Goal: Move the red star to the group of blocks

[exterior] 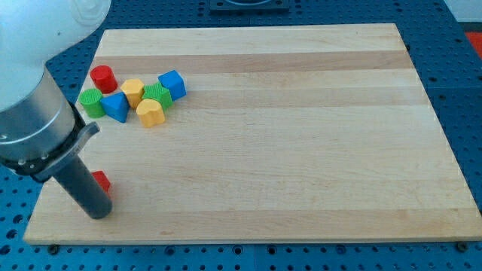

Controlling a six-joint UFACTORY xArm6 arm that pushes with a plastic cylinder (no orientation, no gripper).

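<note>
The red star (102, 181) lies near the view's bottom left of the wooden board (301, 150), mostly hidden behind my rod. My tip (99, 211) rests on the board just below and in front of the star, touching or nearly touching it. The group of blocks sits at the view's upper left: a red cylinder (103, 78), a green cylinder (92, 102), a blue block (115, 106), a yellow block (133, 91), a green block (157, 95), a blue cube (172, 84) and a yellow block (151, 112). The star is well below the group.
The robot arm body (34, 90) fills the view's upper left corner and overhangs the board's left edge. The board lies on a blue perforated table (463, 90).
</note>
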